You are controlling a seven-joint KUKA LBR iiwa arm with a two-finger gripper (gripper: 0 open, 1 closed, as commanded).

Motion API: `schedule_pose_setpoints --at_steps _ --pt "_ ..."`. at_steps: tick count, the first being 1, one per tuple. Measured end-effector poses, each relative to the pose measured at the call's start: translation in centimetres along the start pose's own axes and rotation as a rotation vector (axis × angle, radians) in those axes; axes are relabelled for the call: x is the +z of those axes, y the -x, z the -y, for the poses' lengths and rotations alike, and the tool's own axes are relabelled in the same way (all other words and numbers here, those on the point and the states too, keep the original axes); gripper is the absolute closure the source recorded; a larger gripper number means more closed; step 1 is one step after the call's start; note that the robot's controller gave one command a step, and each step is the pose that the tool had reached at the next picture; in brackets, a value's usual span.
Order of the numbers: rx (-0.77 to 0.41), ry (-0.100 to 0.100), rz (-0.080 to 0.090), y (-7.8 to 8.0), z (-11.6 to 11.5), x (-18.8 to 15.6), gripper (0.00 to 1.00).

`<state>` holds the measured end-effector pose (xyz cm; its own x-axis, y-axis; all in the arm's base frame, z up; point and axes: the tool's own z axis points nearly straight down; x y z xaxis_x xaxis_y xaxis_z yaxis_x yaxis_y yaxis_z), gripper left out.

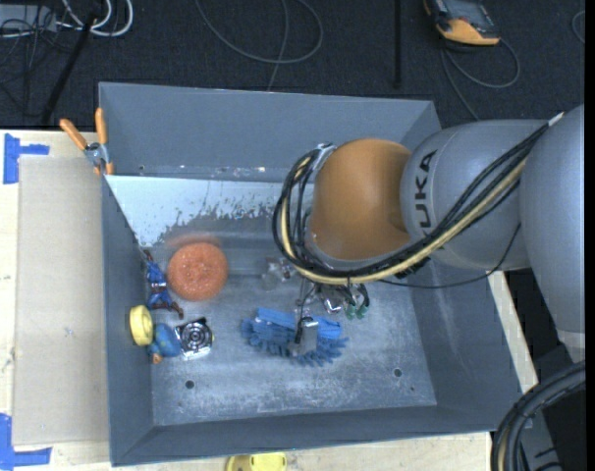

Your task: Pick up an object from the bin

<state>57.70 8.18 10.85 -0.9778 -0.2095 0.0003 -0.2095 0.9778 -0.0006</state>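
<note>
A KUKA arm's gripper (305, 334) sits low over the middle of a blue bristly toy (268, 332) on the front-centre floor of the bin (278, 386), apparently lined up to take its narrow waist; whether it is spread or pressed together cannot be told.

Dark carpeted floor (180, 57) spans the top of the frame. Thin black cables (268, 60) loop across it. White cables (109, 10) bunch at upper left, and an orange-and-black device (461, 23) lies at upper right.
</note>
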Motion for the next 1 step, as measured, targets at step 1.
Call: schedule_pose_setpoints --at_steps 1 --pt "-0.052 0.002 -0.001 -2.99 0.73 3.94 1.00"
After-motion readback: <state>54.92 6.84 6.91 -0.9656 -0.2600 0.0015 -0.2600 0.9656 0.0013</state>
